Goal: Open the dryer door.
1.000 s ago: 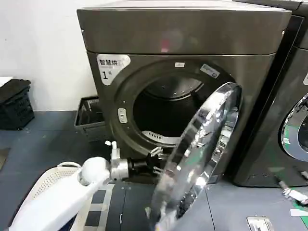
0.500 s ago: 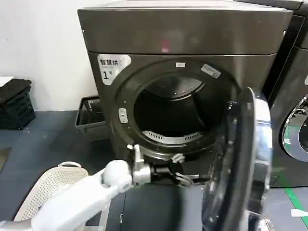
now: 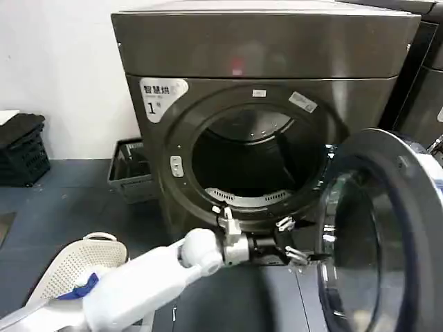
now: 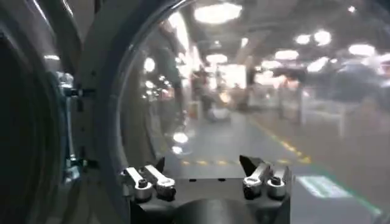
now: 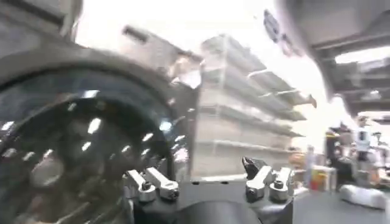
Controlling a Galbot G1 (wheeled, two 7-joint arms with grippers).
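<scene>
The bronze-grey dryer (image 3: 263,48) with its white "1" sticker (image 3: 160,95) stands straight ahead, its dark drum (image 3: 256,159) exposed. The dryer door (image 3: 387,228) is swung wide to the right, and its dark grey inner face and tinted glass are turned toward me. My left gripper (image 3: 296,241) reaches out low in front of the drum, close to the door's inner edge. It is open with nothing between its fingers. In the left wrist view the left gripper (image 4: 204,167) faces the door glass (image 4: 244,91). My right gripper (image 5: 201,170) is open and holds nothing.
A darker neighbouring machine (image 3: 422,90) stands at the right, behind the open door. A white laundry basket (image 3: 69,266) sits at lower left under my left arm. A grey crate (image 3: 128,169) rests beside the dryer and a black crate (image 3: 21,149) at the far left wall.
The door has swung from half open and edge-on to wide open on the right. My left arm moved right and forward along with it.
</scene>
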